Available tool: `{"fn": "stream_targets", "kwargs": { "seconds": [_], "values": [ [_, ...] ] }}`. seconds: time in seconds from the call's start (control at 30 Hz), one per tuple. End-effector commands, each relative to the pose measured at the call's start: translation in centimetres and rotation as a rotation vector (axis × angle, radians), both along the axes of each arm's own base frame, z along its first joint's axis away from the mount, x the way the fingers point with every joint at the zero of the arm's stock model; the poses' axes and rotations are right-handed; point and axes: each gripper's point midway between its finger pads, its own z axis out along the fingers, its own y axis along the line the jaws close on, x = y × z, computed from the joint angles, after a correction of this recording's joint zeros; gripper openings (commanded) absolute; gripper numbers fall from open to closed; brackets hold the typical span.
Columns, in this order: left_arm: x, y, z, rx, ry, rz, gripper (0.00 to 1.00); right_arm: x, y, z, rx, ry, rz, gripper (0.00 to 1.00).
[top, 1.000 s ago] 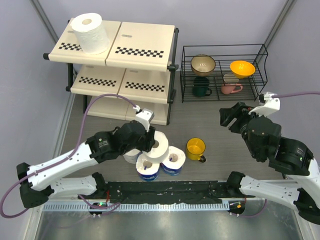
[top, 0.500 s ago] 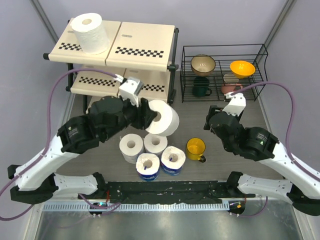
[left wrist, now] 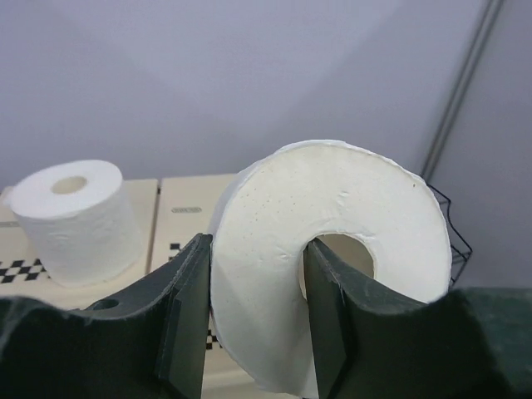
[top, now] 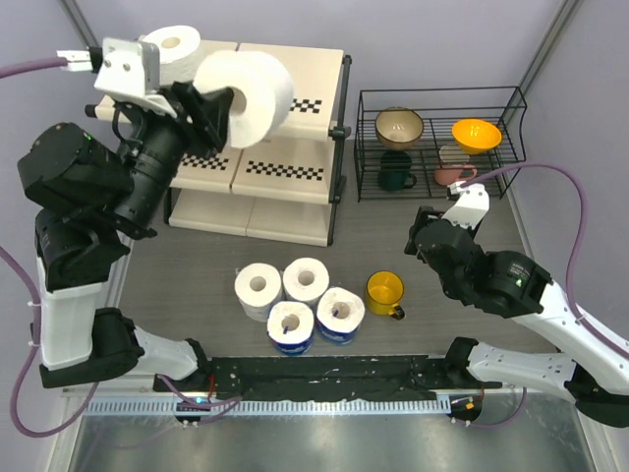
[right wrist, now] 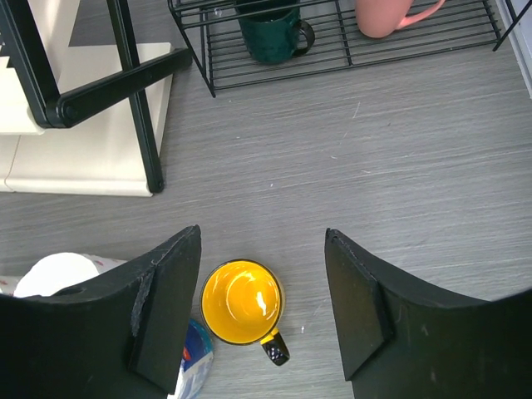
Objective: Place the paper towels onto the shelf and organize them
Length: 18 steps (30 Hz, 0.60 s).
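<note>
Left claw (top: 218, 106) clamps 1 bare roll (top: 254, 90) through its core, core axis horizontal, over the shelf's (top: 300, 61) top board, right of the upright roll (top: 175, 47); right claw (right wrist: 262, 239) gapes wide, well apart.

Bright, even light; soft shadows.

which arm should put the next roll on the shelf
Left. The left gripper holds a bare roll raised near the top board of the shelf; the right gripper is open, well above the table, behind and right of the yellow mug.
</note>
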Motion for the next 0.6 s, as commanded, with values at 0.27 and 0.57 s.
{"fn": "stream_targets", "kwargs": {
  "seconds": [0.27, 0.57],
  "values": [
    [12.3, 1.7, -0.4, -0.050, 0.009, 0.132, 0.33, 0.1, -0.4, 0.5, 0.035, -0.023, -0.027, 0.65],
    [15.6, 3.6, -1.0, -0.131, 0.041, 0.125, 0.33, 0.1, -0.3, -0.9, 0.020, 0.001, -0.029, 0.65]
  ]
}}
